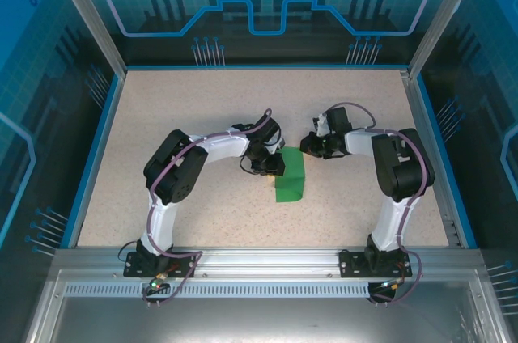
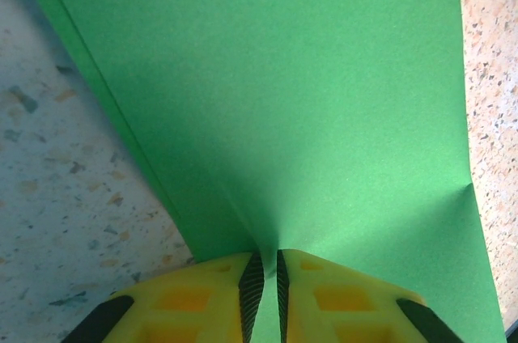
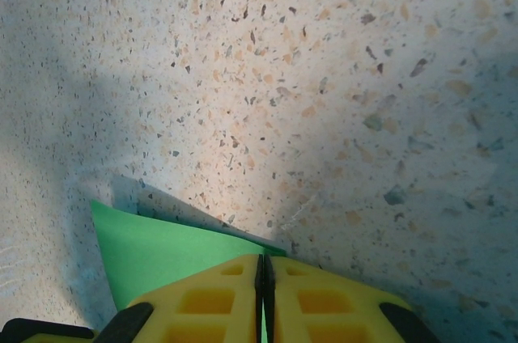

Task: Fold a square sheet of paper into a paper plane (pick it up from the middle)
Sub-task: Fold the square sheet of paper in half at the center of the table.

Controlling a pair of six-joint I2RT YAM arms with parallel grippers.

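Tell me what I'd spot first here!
The bright green paper jumps out first, lying in the middle of the speckled table. Close up, the yellow left gripper pinches its edge, and the sheet puckers there. The right gripper is shut on a corner of it.

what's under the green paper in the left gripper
The speckled table shows on both sides of the green paper, which the left gripper pinches. Whatever lies directly beneath the sheet is covered.
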